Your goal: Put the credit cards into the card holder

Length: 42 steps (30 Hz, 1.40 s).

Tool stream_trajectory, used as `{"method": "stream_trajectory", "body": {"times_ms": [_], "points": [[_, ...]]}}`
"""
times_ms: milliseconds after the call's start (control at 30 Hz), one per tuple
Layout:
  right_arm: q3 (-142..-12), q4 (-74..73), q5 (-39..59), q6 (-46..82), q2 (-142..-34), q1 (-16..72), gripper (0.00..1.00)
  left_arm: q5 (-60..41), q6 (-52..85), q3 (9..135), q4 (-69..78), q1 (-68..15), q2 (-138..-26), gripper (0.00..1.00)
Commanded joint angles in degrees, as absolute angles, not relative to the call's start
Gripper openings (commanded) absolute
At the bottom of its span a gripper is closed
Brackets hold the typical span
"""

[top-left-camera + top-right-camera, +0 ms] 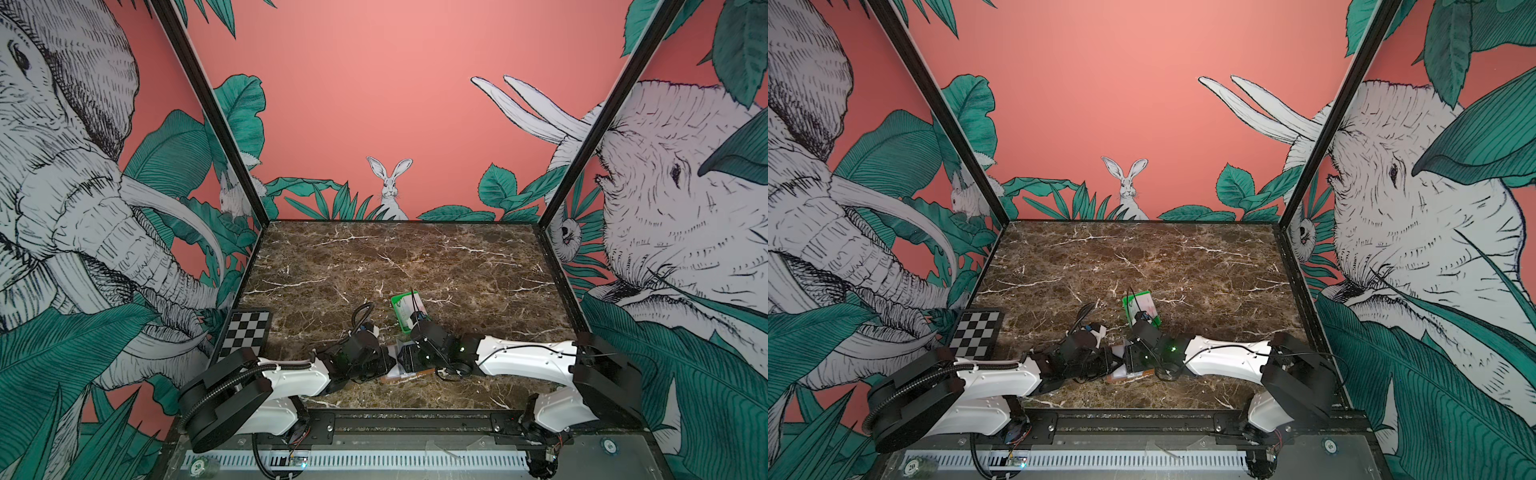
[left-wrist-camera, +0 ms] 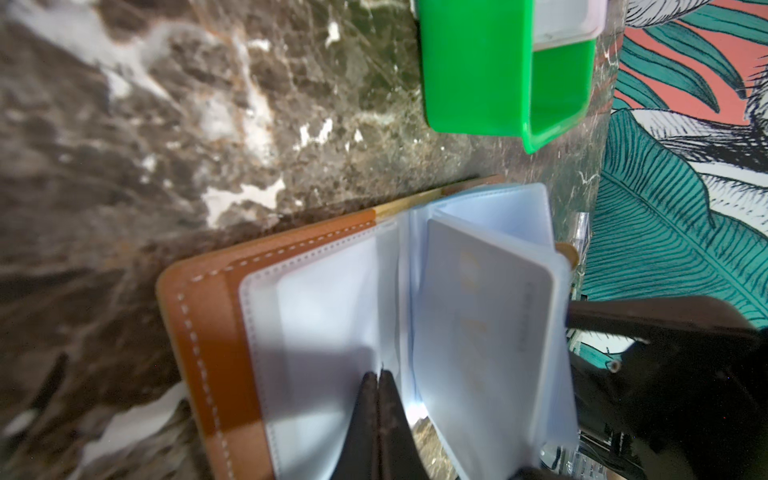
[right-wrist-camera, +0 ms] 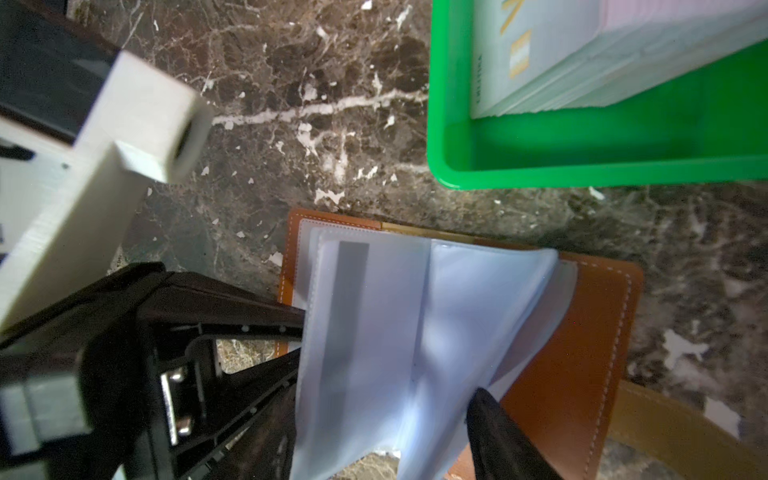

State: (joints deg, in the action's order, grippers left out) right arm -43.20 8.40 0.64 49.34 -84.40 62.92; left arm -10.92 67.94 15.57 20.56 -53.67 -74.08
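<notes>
On the marble table [image 1: 415,257], arms [image 1: 519,357] hide most of the card holder [image 1: 403,375].

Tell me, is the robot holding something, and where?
Yes. The left gripper pinches the card holder by the edge of a clear sleeve. The right gripper seems to hold nothing.

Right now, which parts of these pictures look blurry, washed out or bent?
In both top views the wide lens splays the black frame posts outward, and dark arms hide most of the card holder. In the left wrist view the marble table smears and the sleeved card looks washed out. In the right wrist view the near white block and the stacked cards are soft.
</notes>
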Motion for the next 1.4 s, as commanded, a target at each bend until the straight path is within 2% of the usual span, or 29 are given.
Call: {"method": "stream_trajectory", "body": {"times_ms": [0, 167, 533, 667, 833, 1100, 1367], "points": [[-44.19, 15.99, -3.04, 48.61, -83.65, 63.24, 0.69, -10.56, 67.5, 14.68, 17.39, -53.04, -73.05, 0.04], [-43.86, 18.06, -4.29, 48.43, -82.14, 63.22, 0.8, -10.72, 67.32, 14.68, 16.46, -52.65, -71.56, 0.04], [-44.24, 20.91, -6.77, 46.67, -79.42, 63.26, 0.81, -11.32, 66.62, 15.12, 16.15, -52.45, -71.09, 0.04], [-44.88, 17.42, -3.05, 44.76, -80.47, 63.18, 0.77, -11.84, 66.66, 15.25, 17.67, -52.39, -72.57, 0.04], [-44.39, 16.32, -3.68, 46.03, -81.95, 63.14, 0.73, -12.59, 66.67, 16.17, 19.61, -52.38, -74.37, 0.04], [-41.17, 15.88, -4.59, 46.89, -79.93, 61.38, 0.46, -13.52, 63.92, 21.94, 15.9, -53.6, -77.08, 0.04], [-39.94, 14.46, -2.93, 46.24, -79.49, 59.49, 0.42, -14.55, 63.96, 24.32, 18.0, -54.83, -82.13, 0.09]]}}
